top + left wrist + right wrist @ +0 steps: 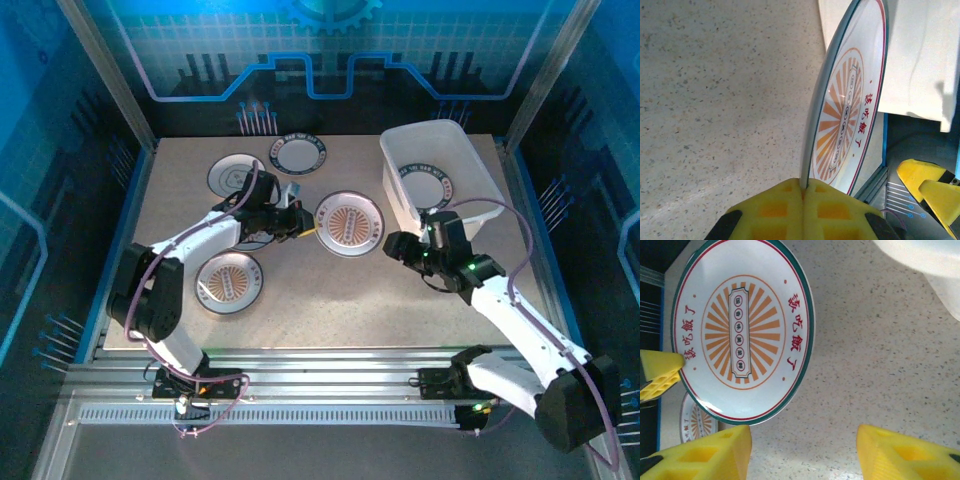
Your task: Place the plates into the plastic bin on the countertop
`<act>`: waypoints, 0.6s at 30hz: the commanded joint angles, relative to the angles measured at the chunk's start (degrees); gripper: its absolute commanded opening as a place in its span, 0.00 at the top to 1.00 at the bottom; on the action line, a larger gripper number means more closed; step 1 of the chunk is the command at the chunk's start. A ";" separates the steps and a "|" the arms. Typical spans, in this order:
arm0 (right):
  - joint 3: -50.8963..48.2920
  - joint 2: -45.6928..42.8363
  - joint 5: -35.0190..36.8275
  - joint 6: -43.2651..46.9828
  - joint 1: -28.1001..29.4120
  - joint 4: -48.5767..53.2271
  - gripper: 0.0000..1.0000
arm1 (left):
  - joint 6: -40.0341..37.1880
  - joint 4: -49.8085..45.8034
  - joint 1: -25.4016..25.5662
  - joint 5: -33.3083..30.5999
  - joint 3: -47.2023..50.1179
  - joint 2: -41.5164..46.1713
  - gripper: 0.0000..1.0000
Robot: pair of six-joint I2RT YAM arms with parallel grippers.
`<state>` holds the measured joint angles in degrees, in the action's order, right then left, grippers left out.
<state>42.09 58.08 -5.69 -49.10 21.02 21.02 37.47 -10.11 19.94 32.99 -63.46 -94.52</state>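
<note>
- near left: near sunburst plate (228, 280) lies flat, face up, on the speckled beige surface (330, 300)
- right tool (804, 437): jaws apart, nothing between them, over bare surface between the centre plate and the bin
- left tool (804, 186): clamped on the left rim of the centre sunburst plate (742, 330)
- that plate is face up and round, so no long axis; can't tell if its rim is off the surface
- plastic bin (478, 165) far right, mouth up, long axis near-to-far, slightly canted; green-rimmed plate (432, 187) inside
- far left: grey-motif plate (232, 175) and dark-rimmed plate (297, 155), flat, just beside each other
- metal rails (300, 385) along the near edge, blue-lit enclosure walls around
</note>
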 commanded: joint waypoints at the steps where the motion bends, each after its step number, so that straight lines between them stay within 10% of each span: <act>1: 2.88 -1.00 -3.48 -0.76 -0.46 1.49 0.41 | -0.11 3.82 -0.34 3.23 0.03 2.41 1.00; 18: 5.73 4.58 -5.31 -1.48 1.75 -2.72 0.42 | 3.08 8.95 0.52 6.91 -1.50 1.44 1.00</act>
<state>45.91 62.41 -11.53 -50.13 22.13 18.39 39.22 -4.56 20.05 36.82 -63.48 -94.02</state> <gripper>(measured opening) 0.586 0.055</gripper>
